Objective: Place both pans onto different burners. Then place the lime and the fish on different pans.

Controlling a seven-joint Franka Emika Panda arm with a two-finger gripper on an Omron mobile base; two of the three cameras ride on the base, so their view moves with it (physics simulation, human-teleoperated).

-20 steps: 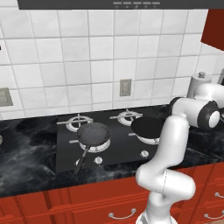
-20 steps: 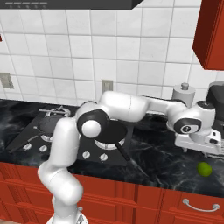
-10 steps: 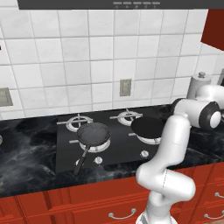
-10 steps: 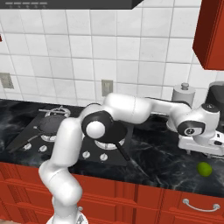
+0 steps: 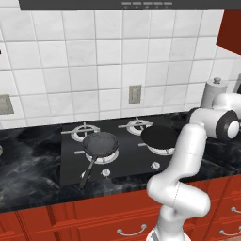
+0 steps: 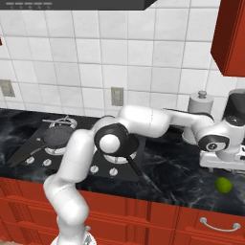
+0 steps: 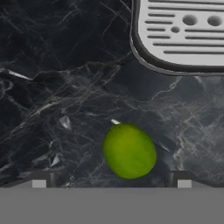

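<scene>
The arm has swung right past the cooktop; its gripper (image 7: 111,183), fingers spread wide and empty, now hovers above the lime (image 7: 129,150) on the counter (image 7: 52,87), yet to line up and lower for grasping.

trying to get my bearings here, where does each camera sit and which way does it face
Left base view: behind the arm's left, facing forward and down at the cooktop, both pans on burners; the white arm rises at lower right.
Right base view: behind the arm's right, facing the same counter; the arm reaches right toward the lime.
Hand view: on the hand, looking down past the open pincer tips at the lime, beside a white slotted appliance.
Shared: both base views show the cooktop and pans; right base and hand views share the lime.
</scene>
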